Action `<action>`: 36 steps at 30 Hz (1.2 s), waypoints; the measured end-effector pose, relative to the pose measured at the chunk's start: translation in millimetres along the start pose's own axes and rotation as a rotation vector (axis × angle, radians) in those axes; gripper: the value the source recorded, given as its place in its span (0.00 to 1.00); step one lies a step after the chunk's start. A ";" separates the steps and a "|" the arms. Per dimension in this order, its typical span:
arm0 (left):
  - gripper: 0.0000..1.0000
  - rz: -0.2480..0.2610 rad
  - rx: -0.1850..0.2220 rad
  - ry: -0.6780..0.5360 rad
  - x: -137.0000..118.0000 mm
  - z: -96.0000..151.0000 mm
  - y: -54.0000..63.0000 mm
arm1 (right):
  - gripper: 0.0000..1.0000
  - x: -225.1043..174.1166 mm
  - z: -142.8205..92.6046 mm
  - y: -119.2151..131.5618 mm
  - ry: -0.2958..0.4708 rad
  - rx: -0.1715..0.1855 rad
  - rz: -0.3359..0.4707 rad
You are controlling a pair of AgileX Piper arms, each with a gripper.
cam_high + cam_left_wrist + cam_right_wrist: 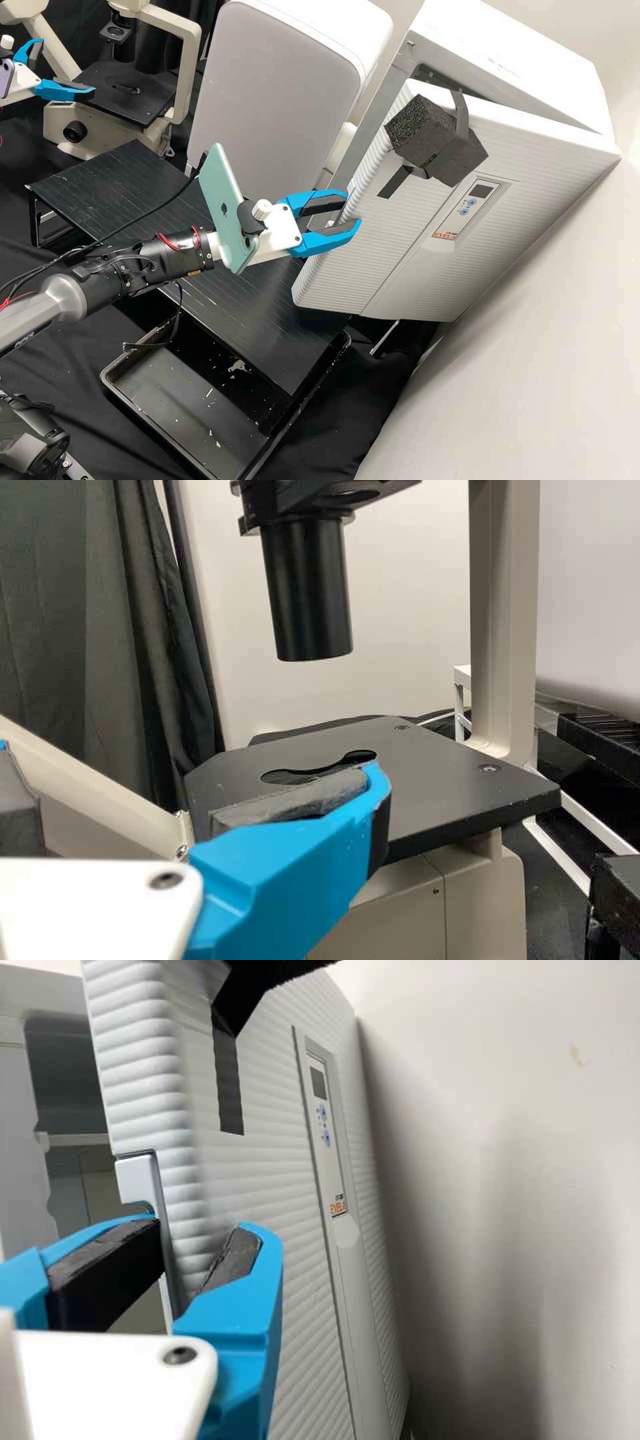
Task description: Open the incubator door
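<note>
task thing: incubator door (413, 260), at 3 o'clock in the high view, ajar; gap between door and incubator cabinet (513, 53)
right gripper: (351, 211) at the door's 9 o'clock edge
right fingers: partway apart, one on the inner side, one on the outer face, not closed on the door edge
right wrist view: ribbed door edge between the two fingers, pale latch piece (136, 1179) just beside them; part of the cabinet interior (80, 1165) shows past the edge
left gripper: (65, 67) at 10 o'clock in the high view, near the microscope (187, 67)
left fingers: wide apart, nothing held
left wrist view: one finger in front of the black microscope stage (440, 780), objective-like black cylinder (308, 590) above the stage
door face: black foam block (433, 140) under a dark strap; control panel (477, 200) at 4 o'clock from the block
phone: pale green (223, 200), mounted on the right arm behind its gripper
12 o'clock: white appliance with grey front (280, 87)
9 o'clock: low black table (133, 180)
7 o'clock: black tray (193, 407), pale flecks in it
</note>
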 end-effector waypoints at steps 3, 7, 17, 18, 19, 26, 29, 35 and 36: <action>1.00 0.000 0.000 0.000 0.0 0.0 0.0 | 1.00 2.8 -2.4 0.0 0.002 0.004 -0.007; 1.00 0.000 0.000 0.000 0.0 0.0 0.0 | 1.00 4.9 -3.3 -1.8 -0.001 0.005 -0.027; 1.00 0.000 0.000 0.000 0.0 0.0 0.0 | 0.00 6.4 -1.4 0.5 -0.011 0.030 -0.020; 1.00 0.000 0.000 0.000 0.0 0.0 0.0 | 0.00 6.4 -1.4 0.5 -0.011 0.033 -0.020; 1.00 0.000 0.000 0.000 0.0 0.0 0.0 | 0.00 6.4 -1.3 0.3 -0.011 0.033 -0.022; 1.00 0.000 0.000 0.000 0.0 0.0 0.0 | 0.00 6.4 -1.3 0.0 -0.012 0.033 -0.026; 1.00 0.000 0.000 0.000 0.0 0.0 0.0 | 0.00 6.4 -1.3 0.0 -0.011 -0.002 -0.026; 1.00 0.000 0.000 0.000 0.0 0.0 0.0 | 0.00 7.0 -1.2 1.7 -0.053 -0.065 -0.026; 1.00 0.000 0.000 0.000 0.0 0.0 0.0 | 0.00 7.1 -1.5 2.3 -0.061 -0.065 -0.030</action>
